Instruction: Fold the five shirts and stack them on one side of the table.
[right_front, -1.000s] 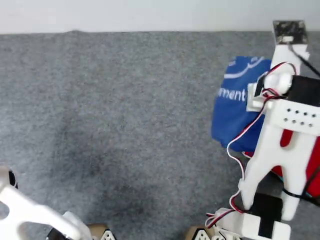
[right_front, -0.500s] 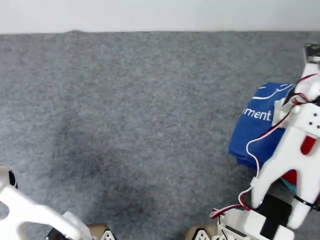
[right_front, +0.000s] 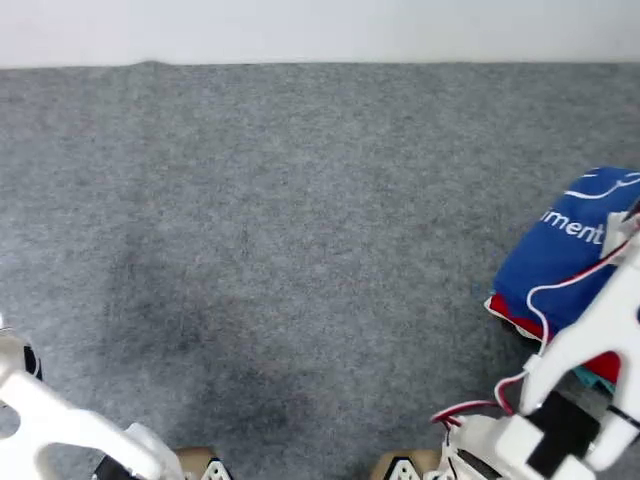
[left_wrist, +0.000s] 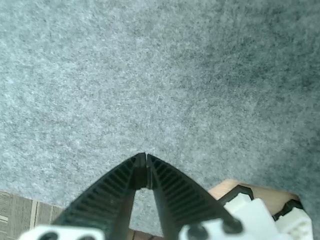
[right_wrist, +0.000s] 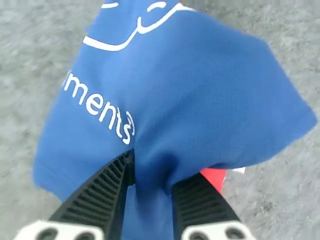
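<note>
Wide passage over grey mat; shirt stack at right edge.

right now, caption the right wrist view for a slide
Right jaws pinch the blue shirt lying over a red shirt.

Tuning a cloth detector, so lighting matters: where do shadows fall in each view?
High view: a soft dark patch on the grey felt mat, no glare. Left wrist view: the mat darkens beyond the shut left hand. Right wrist view: the folded blue shirt shades itself in the crease pinched by the right hand.
</note>
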